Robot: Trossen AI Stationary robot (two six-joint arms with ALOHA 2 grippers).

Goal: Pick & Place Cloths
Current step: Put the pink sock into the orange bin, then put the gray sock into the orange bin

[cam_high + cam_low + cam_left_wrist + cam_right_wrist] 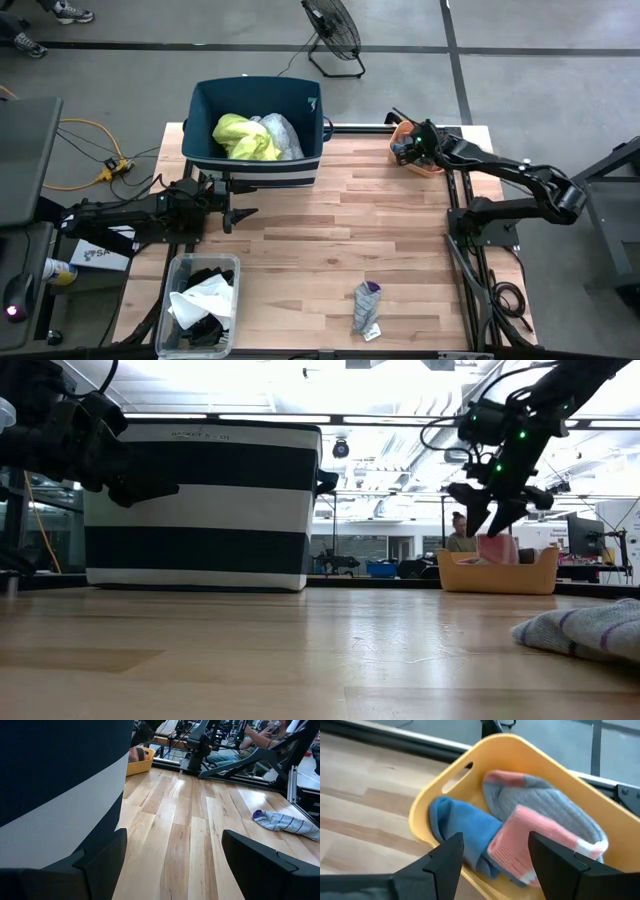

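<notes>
While the right tool (492, 852) hangs partly open over the small orange tray (402, 132) at the bench's (330, 250) far right corner, a grey sock with pink toe (540, 827) and a blue cloth (462, 832) lie inside it, not yet gripped. The neon-yellow garment (245, 137) and a white piece (282, 133) already sit in the dark-blue bin (203, 115), so the job looks partly done. A small white-blue rag (367, 308) lies loose near the front edge, and black and white pieces fill a clear box (175, 275) at front left. The left tool (175, 855), spread wide and empty, waits beside the bin. Pale wood planks form the bench top; beyond it, a workshop with desks and a seated person (460, 532).
</notes>
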